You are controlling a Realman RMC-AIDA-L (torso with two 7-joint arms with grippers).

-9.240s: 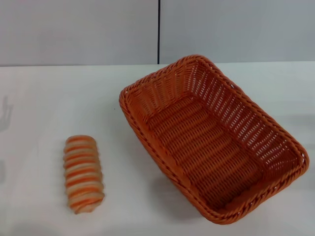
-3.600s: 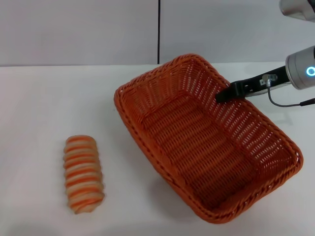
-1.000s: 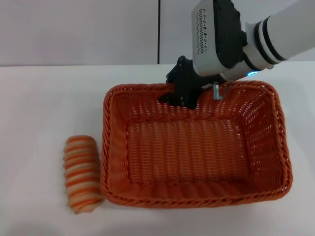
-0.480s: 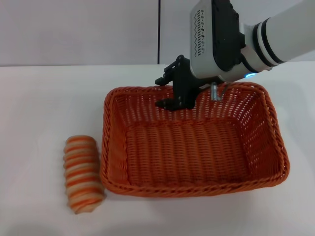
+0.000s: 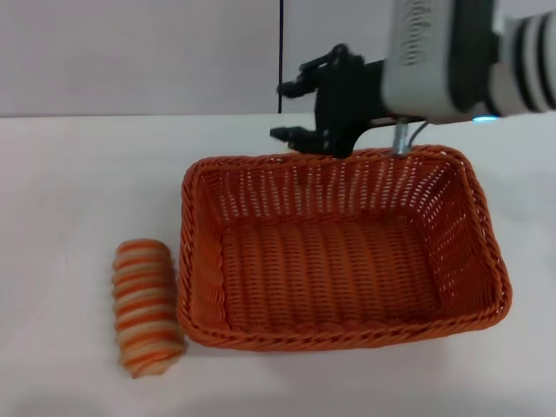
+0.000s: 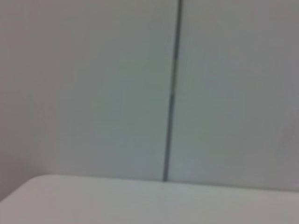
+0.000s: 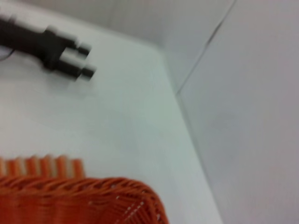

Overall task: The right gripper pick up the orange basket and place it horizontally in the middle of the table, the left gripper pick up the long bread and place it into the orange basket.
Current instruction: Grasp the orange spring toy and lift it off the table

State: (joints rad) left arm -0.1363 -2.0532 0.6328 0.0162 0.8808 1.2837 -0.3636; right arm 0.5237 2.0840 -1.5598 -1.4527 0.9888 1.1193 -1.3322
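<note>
The orange basket [image 5: 343, 248] lies lengthwise across the middle of the white table [image 5: 78, 182], empty, its rim [image 7: 93, 186] also showing in the right wrist view. My right gripper [image 5: 280, 110] hovers just above and behind the basket's far rim, open, holding nothing. The long bread [image 5: 146, 307], striped orange and cream, lies on the table right beside the basket's left end; its stripes [image 7: 42, 165] peek over the rim in the right wrist view. A blurred black forked shape [image 7: 51, 46], my left gripper, hangs far off beyond the bread.
A grey wall with a dark vertical seam [image 5: 281, 56] stands behind the table's far edge. The left wrist view holds only that wall [image 6: 93, 84] and a strip of tabletop [image 6: 140, 200].
My right gripper has let go of the basket's far rim, opened and risen up and back. The basket has settled flat on the table. The bread has not moved.
</note>
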